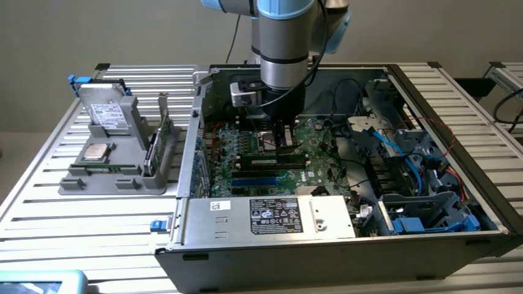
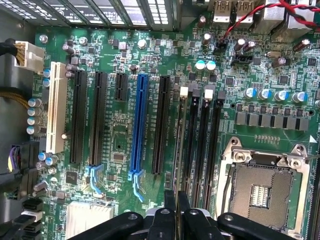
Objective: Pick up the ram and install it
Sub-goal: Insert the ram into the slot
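The ram (image 2: pixel 177 150) shows edge-on as a thin green strip running out from between the black fingertips (image 2: pixel 170 200). My gripper (image 2: pixel 177 200) is shut on it. The stick lies in line with the first black memory slot, next to the row of slots with pale end clips (image 2: pixel 183 91). I cannot tell whether it is seated or only just above the slot. In the exterior view my gripper (image 1: pixel 282 142) is down inside the open computer case (image 1: pixel 490 202), close over the green motherboard (image 1: pixel 245 147).
A long blue slot (image 2: pixel 139 125) and black expansion slots lie beside the memory slots, and the open CPU socket (image 2: pixel 260 190) on the other side. The power supply (image 1: pixel 270 217) fills the case front; cables and drive bays (image 1: pixel 408 159) crowd the exterior view's right. A grey parts fixture (image 1: pixel 114 177) stands outside.
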Action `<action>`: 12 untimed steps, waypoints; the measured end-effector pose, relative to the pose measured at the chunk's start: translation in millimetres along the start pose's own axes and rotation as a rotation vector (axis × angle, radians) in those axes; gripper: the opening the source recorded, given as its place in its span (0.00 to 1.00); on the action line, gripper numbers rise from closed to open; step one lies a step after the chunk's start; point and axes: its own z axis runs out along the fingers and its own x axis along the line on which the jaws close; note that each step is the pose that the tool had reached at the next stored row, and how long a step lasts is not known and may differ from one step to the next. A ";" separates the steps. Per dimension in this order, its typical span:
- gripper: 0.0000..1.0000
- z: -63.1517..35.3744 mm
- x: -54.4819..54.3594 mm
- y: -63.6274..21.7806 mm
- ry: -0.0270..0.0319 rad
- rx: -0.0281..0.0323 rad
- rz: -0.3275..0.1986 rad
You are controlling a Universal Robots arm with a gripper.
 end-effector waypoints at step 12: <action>0.22 -6.2 1.1 -4.7 0.0002 0.0009 -0.002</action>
